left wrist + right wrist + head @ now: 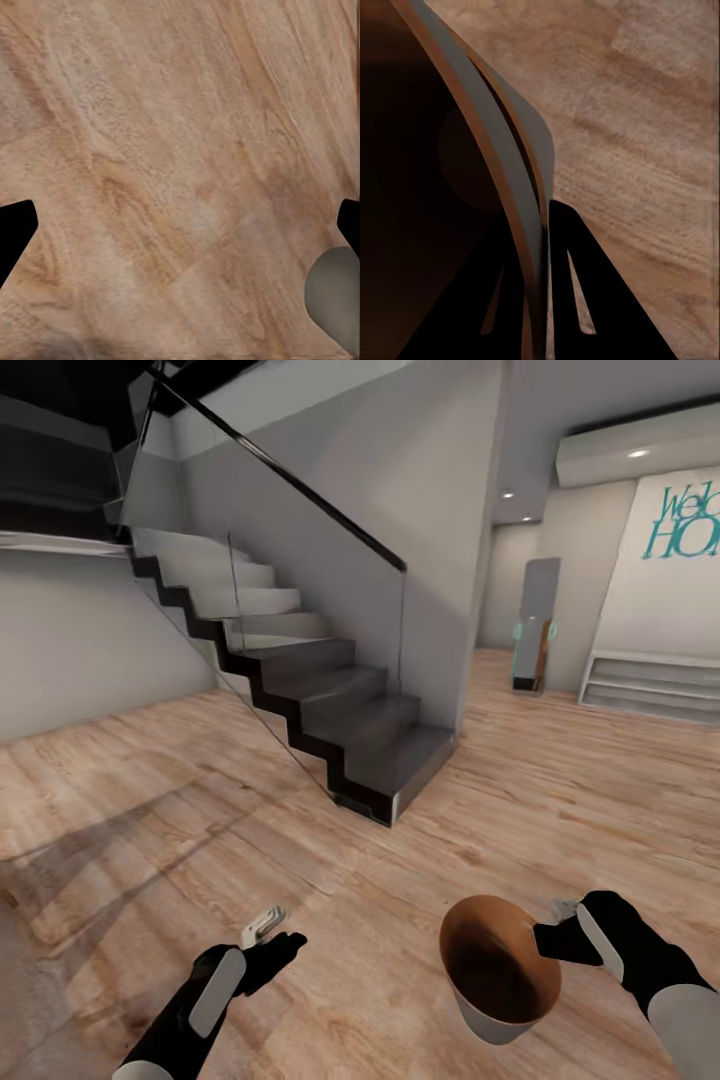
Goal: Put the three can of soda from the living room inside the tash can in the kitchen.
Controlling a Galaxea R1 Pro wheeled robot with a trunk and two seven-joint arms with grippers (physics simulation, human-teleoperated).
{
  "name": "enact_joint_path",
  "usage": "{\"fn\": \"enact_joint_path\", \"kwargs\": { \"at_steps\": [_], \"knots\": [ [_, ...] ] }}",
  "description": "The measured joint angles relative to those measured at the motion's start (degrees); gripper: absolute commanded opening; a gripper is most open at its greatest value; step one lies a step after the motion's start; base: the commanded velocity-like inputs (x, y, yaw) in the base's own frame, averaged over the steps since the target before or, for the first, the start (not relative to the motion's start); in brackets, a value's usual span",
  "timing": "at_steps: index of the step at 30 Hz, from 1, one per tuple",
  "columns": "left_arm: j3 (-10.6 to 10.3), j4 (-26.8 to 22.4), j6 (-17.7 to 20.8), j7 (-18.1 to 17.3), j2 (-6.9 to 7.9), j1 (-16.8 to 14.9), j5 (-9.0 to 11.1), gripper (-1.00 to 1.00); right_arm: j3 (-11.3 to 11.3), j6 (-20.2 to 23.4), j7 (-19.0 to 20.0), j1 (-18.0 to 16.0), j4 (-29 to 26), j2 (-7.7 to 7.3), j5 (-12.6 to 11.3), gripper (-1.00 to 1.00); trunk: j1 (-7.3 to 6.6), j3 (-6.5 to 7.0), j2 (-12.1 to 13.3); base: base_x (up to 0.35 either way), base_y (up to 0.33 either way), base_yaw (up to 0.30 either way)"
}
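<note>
My right gripper [548, 940] is shut on the rim of the tash can [500, 985], a tapered bin, grey outside and copper-brown inside, held tilted just above the wood floor at the lower right. In the right wrist view the bin's wall [487, 150] runs between my two dark fingers [585, 300], one inside and one outside. My left gripper [265, 932] hangs open and empty over the floor at the lower left, its fingertips [15, 232] far apart. A grey curve of the bin [334, 296] shows beside it. The cans of soda are out of view.
A dark staircase [340, 710] with a glass railing rises ahead toward the left, its lowest step close in front. To the right a passage opens past a wall with teal lettering [685, 520], low white shelves [655, 685] and a tall narrow stand [535, 625].
</note>
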Motion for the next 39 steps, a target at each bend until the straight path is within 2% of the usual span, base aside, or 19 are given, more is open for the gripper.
{"fn": "enact_joint_path", "kwargs": {
  "at_steps": [4, 13, 25, 29, 32, 34, 36, 37, 39],
  "knots": [
    [-0.8, 0.0, 0.0, 0.1, 0.04, 0.0, 0.0, 1.00, 0.0, 0.0, 0.0, 0.0, 0.0, -0.01, 0.2, -1.00, 0.00, 0.00, 0.0, -0.209, -0.245, -0.292],
    [-1.1, 0.0, 0.0, 0.2, 0.01, 0.0, 0.0, 1.00, 0.0, 0.0, 0.0, 0.0, -0.1, -0.02, 0.3, -1.00, 0.00, 0.00, 0.0, -0.202, -0.225, -0.184],
    [-1.1, 0.0, 0.0, -0.5, 0.00, 0.0, 0.1, 1.00, 0.0, 0.0, 0.1, 0.0, -0.3, -0.02, 0.1, -1.00, 0.00, 0.00, 0.0, -0.030, -0.026, -0.268],
    [-1.0, 0.0, -1.4, -0.5, 0.11, 0.4, 0.0, 1.00, 0.0, 0.0, 0.2, 0.5, -1.5, -0.04, 0.1, -1.00, 0.00, 0.00, 0.0, -0.001, -0.001, -0.294],
    [-0.7, -1.3, -2.0, -0.6, 0.44, 1.9, 0.1, 1.00, 0.0, 0.0, 2.5, 1.2, -2.4, -0.37, 0.2, -1.00, 0.00, 0.00, 0.0, 0.000, 0.000, -0.295],
    [-0.5, -5.6, -2.9, -0.3, 0.75, 4.5, 0.1, 1.00, 0.0, 0.0, 4.6, 1.4, -2.8, -0.83, -0.1, -1.00, 0.00, 0.00, 0.0, 0.000, 0.000, -0.295],
    [-0.4, -8.2, -3.9, -0.2, 0.90, 6.1, 0.2, 1.00, 0.0, 0.6, 5.1, 1.5, -2.9, -0.99, -0.3, -1.00, 0.00, 0.00, 0.0, 0.000, 0.000, -0.295],
    [-0.3, -10.7, -5.1, -0.1, 1.03, 7.8, 0.4, 1.00, -0.1, 2.8, 5.6, 1.5, -3.1, -1.61, -0.5, -1.00, -0.01, 0.01, 0.0, 0.000, 0.000, -0.295],
    [-0.3, -11.1, -5.2, 0.0, 1.03, 8.0, 0.4, 1.00, 0.0, 3.1, 5.6, 1.6, -3.1, -1.79, 1.3, -1.00, 0.00, 0.00, 0.0, 0.000, 0.000, -0.295]
  ]
}}
